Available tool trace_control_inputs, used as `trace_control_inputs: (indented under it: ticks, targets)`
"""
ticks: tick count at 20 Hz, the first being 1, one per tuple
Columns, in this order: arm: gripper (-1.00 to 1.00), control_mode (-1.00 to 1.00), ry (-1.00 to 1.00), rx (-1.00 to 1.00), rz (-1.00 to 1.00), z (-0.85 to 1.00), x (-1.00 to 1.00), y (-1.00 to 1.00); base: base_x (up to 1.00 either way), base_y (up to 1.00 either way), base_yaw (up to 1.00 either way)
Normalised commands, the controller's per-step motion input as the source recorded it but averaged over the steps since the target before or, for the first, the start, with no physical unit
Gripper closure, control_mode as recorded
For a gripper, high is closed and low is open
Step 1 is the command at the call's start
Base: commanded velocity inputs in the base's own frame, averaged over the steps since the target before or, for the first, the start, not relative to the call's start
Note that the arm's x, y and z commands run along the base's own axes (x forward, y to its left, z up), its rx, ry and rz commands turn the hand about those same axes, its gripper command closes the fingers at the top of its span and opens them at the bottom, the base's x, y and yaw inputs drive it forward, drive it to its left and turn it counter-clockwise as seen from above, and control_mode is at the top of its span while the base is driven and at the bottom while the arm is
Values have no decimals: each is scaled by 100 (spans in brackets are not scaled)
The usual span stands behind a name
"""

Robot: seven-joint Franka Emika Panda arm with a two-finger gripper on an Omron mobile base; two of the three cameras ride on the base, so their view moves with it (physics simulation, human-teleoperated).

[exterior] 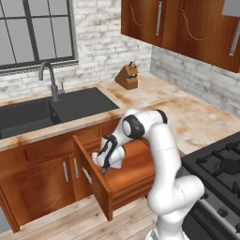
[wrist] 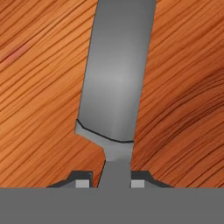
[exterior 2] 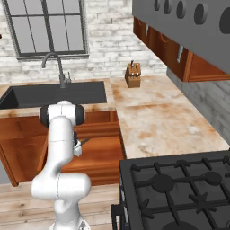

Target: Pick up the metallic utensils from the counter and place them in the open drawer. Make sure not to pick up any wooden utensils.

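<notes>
"Two big pieces first: where do the counter and drawer sit?"

"The counter [exterior: 201, 117] runs along the brick wall and turns the corner beside the stove [exterior: 220, 164]. The drawer [exterior: 93, 180] stands pulled out from under it, just right of the sink [exterior: 56, 115]."

"And the arm?"

"The arm [exterior: 161, 154] bends over and down so that its wrist hangs over the drawer, above the wooden floor inside. From the right base camera it stands in front of the drawer, with a thin dark sliver sticking out beside the wrist."

"Anything smaller on the counter?"

"One knife block [exterior: 127, 76] stands far back in the corner, well apart from the arm."

"How does the gripper look?"

"The gripper [exterior: 104, 166] points downward into the drawer. It is clamped on a grey metal utensil [wrist: 116, 87]: through the hand camera both fingertips [wrist: 81, 181] press against the narrow neck of it, one on each side."

"Which utensil, fork or knife?"

"A knife. A narrow grey neck widens into a long flat grey piece that runs away from the fingers. It hangs over the drawer's red-brown grain; whether it touches the wood cannot be made out."
</notes>
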Motion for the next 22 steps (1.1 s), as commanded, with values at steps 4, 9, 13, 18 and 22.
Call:
trace_control_inputs:
  ticks: [4, 9, 13, 18, 22]
  targets:
    - [100, -100, -3, 0, -7, 0, 0, 3, 0, 0, 0]
    - [100, -100, 3, 0, -6, -1, 11, 0, 0, 0, 0]
    - [-100, -100, 12, 0, -7, 0, 8, 0, 0, 0, 0]
    - [-100, -100, 9, 0, -6, 3, 0, -2, 0, 0, 0]
    - [-100, -100, 1, 0, -1, 40, 0, -8, 0, 0, 0]
